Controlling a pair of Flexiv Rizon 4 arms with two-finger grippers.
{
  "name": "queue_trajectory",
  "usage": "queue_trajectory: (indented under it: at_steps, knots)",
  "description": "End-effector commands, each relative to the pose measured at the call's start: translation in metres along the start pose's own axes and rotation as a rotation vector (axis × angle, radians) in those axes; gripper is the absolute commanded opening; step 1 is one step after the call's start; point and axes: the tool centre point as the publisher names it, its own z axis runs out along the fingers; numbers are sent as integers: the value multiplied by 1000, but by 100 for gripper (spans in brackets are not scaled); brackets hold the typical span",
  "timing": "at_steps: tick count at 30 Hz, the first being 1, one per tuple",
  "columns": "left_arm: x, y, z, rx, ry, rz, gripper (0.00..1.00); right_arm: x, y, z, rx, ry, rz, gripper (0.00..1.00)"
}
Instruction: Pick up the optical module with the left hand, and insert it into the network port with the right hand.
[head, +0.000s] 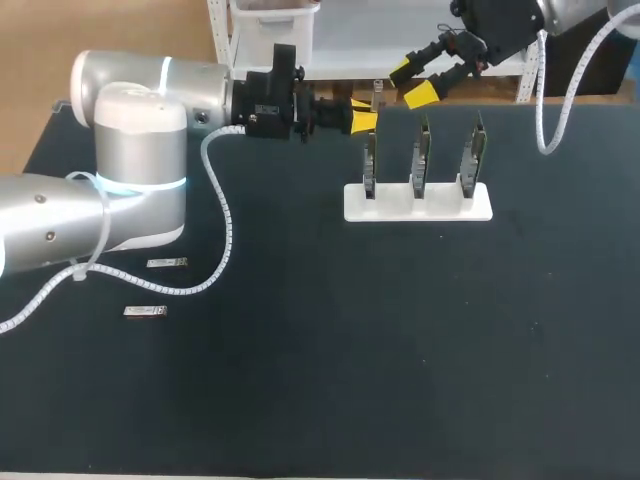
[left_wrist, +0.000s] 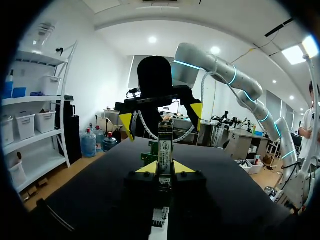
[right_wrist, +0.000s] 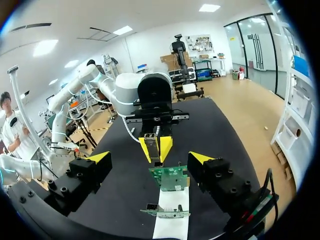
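Over the far side of the table (head: 300, 380), the left end effector (head: 362, 120) is clenched on the module (left_wrist: 165, 142), near the white stand (head: 418, 205) of boards.
The right end effector (head: 410, 83) hangs released, fingers wide apart, facing the module. It looks small, light and stiff, with smooth metal that could slip. I judge it is best taken on its long flat sides, leaving the port end free.
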Motion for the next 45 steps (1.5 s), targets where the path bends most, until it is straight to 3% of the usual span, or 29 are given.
queue_trajectory:
  at_steps: [1,5,16,33,45]
  knots:
    - [0,-1,0,-3,-1,0,0,1,10,5,237,-20,-4,100]
    - [0,-1,0,-3,-1,0,0,-2,11,8,290,-29,-17,100]
    - [0,-1,0,-3,-1,0,0,-8,8,11,322,-56,-10,100]
    - [0,-1,0,-3,-1,0,0,-13,7,20,314,-47,-25,100]
    - [0,-1,0,-3,-1,0,0,-17,4,24,250,-33,-44,100]
